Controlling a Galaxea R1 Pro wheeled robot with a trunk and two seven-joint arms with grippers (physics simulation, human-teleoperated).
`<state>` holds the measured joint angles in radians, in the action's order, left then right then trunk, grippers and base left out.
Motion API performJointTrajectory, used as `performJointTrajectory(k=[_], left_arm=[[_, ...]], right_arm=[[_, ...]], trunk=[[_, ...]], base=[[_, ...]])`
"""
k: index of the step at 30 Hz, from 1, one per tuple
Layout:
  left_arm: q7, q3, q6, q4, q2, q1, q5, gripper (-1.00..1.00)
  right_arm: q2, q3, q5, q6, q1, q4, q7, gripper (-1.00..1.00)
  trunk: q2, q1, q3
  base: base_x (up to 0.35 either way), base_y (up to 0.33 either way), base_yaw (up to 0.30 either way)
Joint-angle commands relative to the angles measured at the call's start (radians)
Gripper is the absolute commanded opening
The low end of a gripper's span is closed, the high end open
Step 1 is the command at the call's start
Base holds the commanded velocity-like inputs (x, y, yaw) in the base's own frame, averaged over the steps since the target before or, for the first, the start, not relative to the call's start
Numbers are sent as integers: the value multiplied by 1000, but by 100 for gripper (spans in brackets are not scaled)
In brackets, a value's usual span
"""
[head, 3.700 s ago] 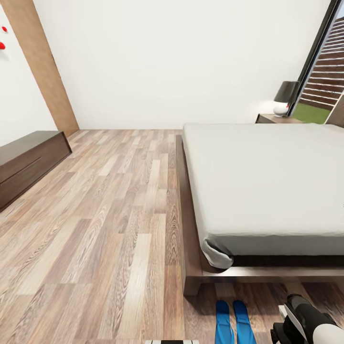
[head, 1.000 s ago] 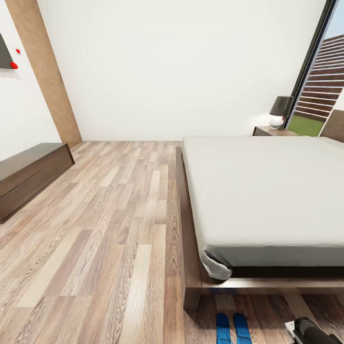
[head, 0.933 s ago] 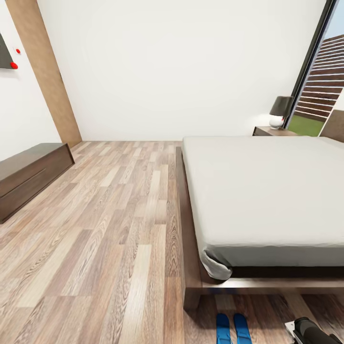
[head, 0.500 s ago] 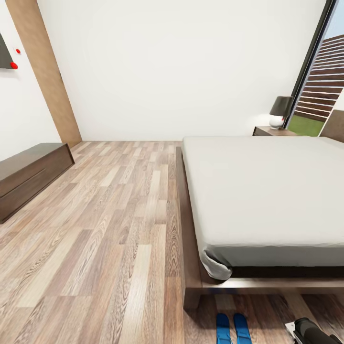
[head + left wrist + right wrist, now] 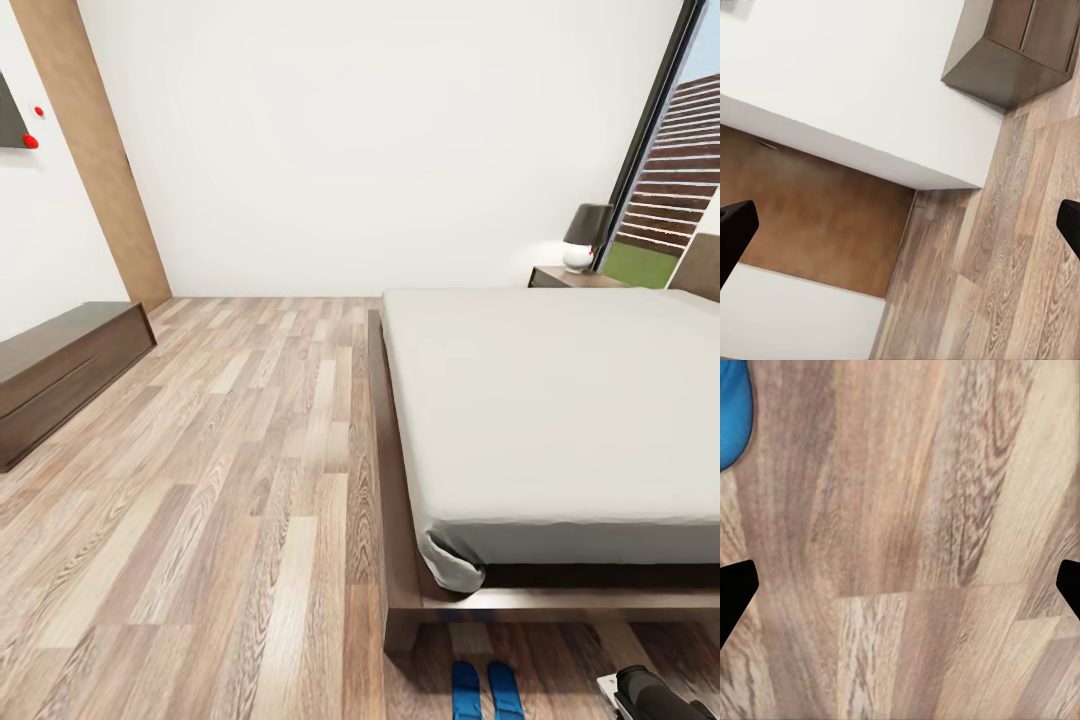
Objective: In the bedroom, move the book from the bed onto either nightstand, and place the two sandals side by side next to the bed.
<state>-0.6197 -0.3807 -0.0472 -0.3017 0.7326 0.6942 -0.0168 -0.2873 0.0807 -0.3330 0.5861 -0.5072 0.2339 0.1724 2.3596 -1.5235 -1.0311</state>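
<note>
The bed (image 5: 560,400) fills the right half of the head view, its pale-grey mattress bare and its dark wooden frame running along the lower right. On the plank floor (image 5: 230,480) at the bottom edge of the frame, just below the bed's near corner, the two sandals (image 5: 486,690) lie side by side, parallel and close together, only their upper ends in the picture. At the upper right, beyond the bed's far side, a nightstand (image 5: 575,277) carries a lamp (image 5: 585,235) with a dark shade, beside the dark-framed window (image 5: 680,170). A long dark dresser (image 5: 60,375) stands against the wall at the left of the frame.

The left claw (image 5: 900,225) is spread wide, its two black fingertips at opposite edges of the left wrist view, with nothing between them but wall and floor. The right claw (image 5: 900,585) is likewise spread wide and holds nothing; it faces bare floor, with a blue patch, probably a sandal, at the upper left corner of the right wrist view. Part of the right arm (image 5: 655,695) shows at the lower right corner of the head view.
</note>
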Motion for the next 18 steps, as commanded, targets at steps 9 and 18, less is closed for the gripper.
performJointTrajectory(k=[9, 18], left_arm=[[-5, -6, -4, 0, 1, 1, -2, 100], [-5, -6, -4, 0, 1, 1, -2, 100]], right_arm=[[0, 8, -11, 4, 1, 2, 7, 100], [-1, 9, -12, 4, 6, 2, 7, 100]], trunk=[[0, 0, -1], [0, 0, -1]], base=[[0, 0, 0], [0, 0, 0]])
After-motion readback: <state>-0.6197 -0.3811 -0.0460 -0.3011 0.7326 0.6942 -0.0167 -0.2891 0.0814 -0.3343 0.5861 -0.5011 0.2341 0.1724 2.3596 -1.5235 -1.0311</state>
